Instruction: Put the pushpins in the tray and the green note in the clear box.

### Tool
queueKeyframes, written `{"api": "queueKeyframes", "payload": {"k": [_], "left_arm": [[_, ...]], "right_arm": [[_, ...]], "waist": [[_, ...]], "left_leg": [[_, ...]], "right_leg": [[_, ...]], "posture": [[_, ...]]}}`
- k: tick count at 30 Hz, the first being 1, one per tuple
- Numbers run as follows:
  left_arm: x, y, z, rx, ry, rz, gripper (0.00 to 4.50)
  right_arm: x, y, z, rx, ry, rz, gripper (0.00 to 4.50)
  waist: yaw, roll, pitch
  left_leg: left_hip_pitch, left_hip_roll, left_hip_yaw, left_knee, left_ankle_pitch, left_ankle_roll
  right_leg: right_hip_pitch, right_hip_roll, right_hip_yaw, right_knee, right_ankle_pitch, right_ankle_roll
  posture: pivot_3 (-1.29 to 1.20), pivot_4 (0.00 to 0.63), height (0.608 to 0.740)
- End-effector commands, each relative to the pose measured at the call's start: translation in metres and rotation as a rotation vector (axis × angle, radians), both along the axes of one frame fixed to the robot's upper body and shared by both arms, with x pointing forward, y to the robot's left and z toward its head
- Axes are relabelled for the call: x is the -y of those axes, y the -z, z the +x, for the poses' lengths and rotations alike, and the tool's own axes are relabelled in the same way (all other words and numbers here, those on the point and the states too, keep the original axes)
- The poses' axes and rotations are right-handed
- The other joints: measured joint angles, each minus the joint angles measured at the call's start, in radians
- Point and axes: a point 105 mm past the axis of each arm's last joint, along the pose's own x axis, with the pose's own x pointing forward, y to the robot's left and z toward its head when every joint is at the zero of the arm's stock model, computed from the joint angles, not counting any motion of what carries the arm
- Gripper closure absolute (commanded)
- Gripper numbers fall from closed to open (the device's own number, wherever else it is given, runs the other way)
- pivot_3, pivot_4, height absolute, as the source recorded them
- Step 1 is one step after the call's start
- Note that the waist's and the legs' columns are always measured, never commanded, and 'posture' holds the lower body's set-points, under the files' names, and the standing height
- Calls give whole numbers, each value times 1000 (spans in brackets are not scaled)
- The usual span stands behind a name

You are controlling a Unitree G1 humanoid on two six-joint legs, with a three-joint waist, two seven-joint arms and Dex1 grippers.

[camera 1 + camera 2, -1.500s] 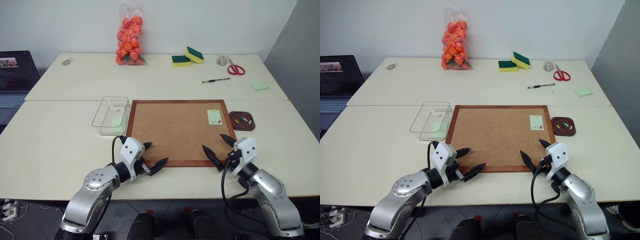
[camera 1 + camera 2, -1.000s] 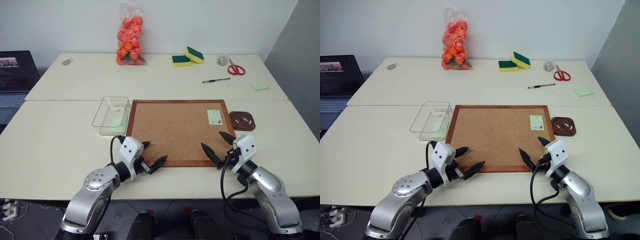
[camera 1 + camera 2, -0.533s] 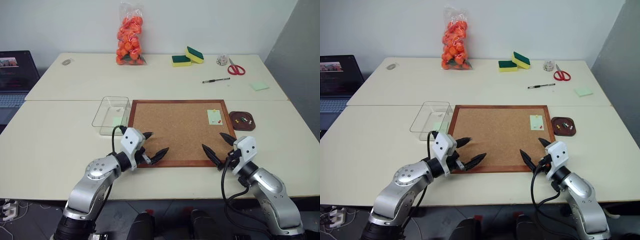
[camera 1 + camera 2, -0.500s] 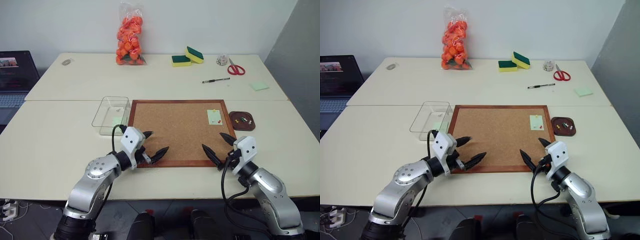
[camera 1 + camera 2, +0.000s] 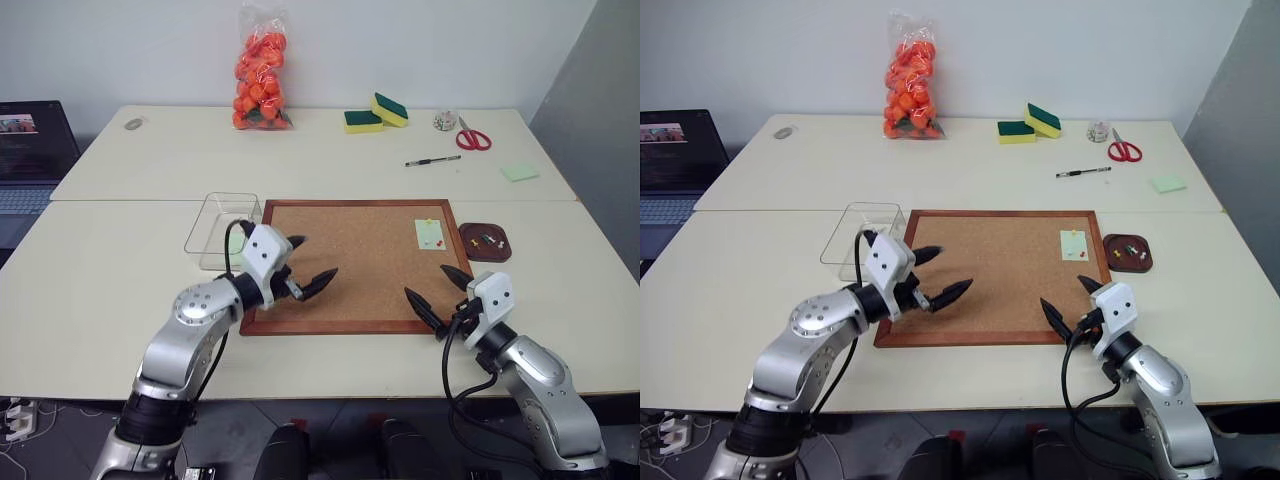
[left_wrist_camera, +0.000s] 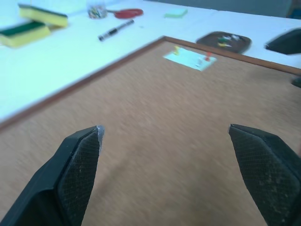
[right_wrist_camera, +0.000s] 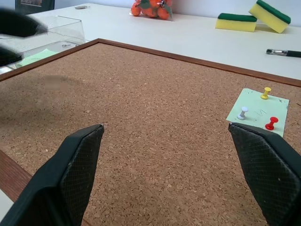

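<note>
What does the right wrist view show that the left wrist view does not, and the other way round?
From the right wrist, not the left: the clear box with a green slip in it, and the bag of oranges. From the left wrist, not the right: the brown tray holding pins, the scissors and the green pad. Both: the cork board, the green note pinned to it with a yellow pin and a red pin, the sponges and the pen.

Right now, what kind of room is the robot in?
Probably an office or a workroom. Pale desks stand pushed together, with a cork board, scissors, a pen and a laptop at the side.
</note>
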Motion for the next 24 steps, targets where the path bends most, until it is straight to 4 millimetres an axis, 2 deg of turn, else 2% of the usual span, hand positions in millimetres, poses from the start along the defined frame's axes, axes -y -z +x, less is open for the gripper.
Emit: {"api": "queueKeyframes", "payload": {"k": [1, 3, 6, 12, 18, 24], "left_arm": [[4, -10, 8, 34, 56, 30, 25], [6, -10, 13, 30, 72, 44, 25], [9, -9, 23, 22, 97, 67, 463], [20, -2, 39, -7, 135, 108, 1522], [33, 5, 51, -27, 155, 147, 2787], [44, 9, 59, -38, 167, 152, 3959]], "right_arm": [[3, -16, -2, 69, 11, 1, 0], [4, -18, -4, 73, 12, -2, 0], [8, -23, -6, 83, 20, -6, 0], [12, -26, -6, 80, 47, -24, 0], [18, -23, -4, 44, 86, -66, 0], [18, -33, 1, 43, 99, -37, 0]], "waist": [[0, 0, 0], [0, 0, 0], [0, 0, 0], [0, 0, 0], [-1, 0, 0], [0, 0, 0]], "left_leg": [[0, 0, 0, 0, 0, 0], [0, 0, 0, 0, 0, 0], [0, 0, 0, 0, 0, 0], [0, 0, 0, 0, 0, 0], [0, -1, 0, 0, 0, 0], [-1, -1, 0, 0, 0, 0]], "right_leg": [[0, 0, 0, 0, 0, 0], [0, 0, 0, 0, 0, 0], [0, 0, 0, 0, 0, 0], [0, 0, -1, 0, 0, 0], [0, 0, 0, 0, 0, 0], [0, 1, 0, 0, 0, 0]], "posture": [[0, 150, 740], [0, 150, 740], [0, 150, 740], [0, 150, 740], [0, 150, 740], [0, 150, 740]]}}
